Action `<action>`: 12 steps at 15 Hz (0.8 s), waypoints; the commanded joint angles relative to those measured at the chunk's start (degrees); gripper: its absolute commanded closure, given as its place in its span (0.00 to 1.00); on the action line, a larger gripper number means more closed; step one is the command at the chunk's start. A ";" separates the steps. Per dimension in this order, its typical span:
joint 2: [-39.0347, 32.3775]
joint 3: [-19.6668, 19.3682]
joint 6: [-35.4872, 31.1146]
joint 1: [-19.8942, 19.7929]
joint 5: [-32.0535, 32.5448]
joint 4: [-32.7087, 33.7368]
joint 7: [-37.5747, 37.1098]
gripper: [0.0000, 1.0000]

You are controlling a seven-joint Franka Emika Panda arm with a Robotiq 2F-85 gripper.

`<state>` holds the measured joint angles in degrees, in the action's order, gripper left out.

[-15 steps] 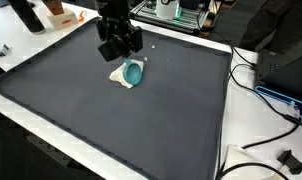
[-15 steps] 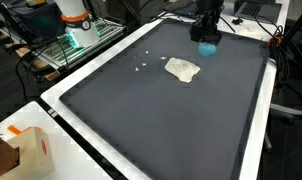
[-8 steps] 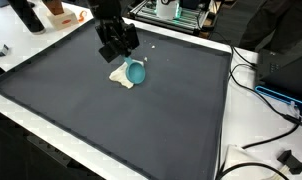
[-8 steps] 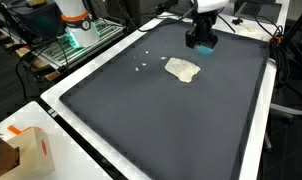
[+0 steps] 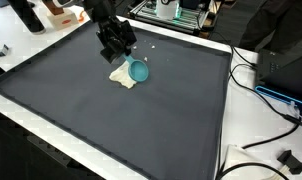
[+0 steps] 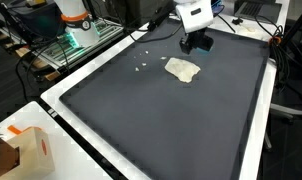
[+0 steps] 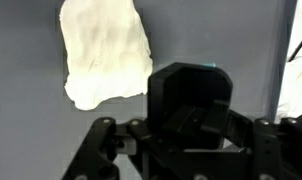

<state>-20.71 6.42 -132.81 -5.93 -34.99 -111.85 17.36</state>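
The teal cup is clamped between the narrowed fingers of the gripper, just above the cream slab. It is judged light, stiff and rather slippery, and best gripped by its handle.

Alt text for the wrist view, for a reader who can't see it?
The dark end effector fills the lower frame above a grey mat, a teal sliver at its top edge. A cream slab lies flat at upper left.
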 commanded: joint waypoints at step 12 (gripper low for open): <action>-3.17 -0.99 10.29 -3.87 -11.39 0.15 13.38 0.81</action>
<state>-22.93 5.82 -125.08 -9.26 -44.34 -112.53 28.61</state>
